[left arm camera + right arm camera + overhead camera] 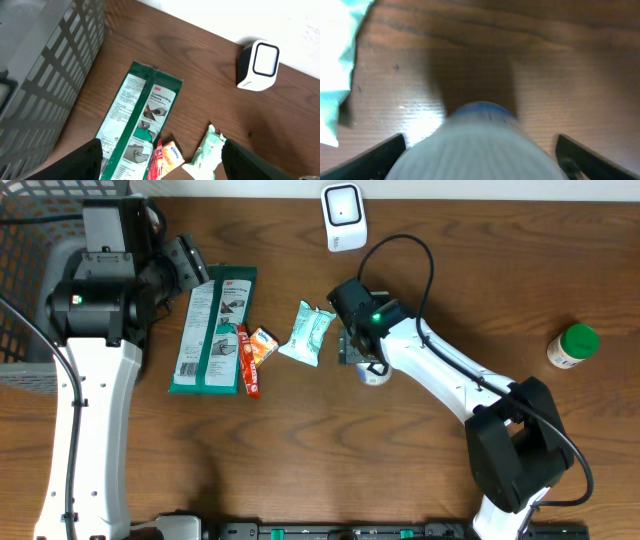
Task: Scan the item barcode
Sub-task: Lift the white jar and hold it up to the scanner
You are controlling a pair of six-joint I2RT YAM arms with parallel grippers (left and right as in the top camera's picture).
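Front-right of scanner (343, 217), straddling white bottle (374, 376) with right gripper (479, 150), jaws wide, grip unclear, likely to present barcode, with left gripper (161, 156) agape, empty, spare.

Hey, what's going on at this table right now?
The right gripper straddles a small white bottle with a blue top, fingers wide on either side. Whether it actually grips the bottle is unclear. The left gripper hovers open over the 3M gloves package, holding nothing. The white barcode scanner stands at the far edge, with no item held up to it.
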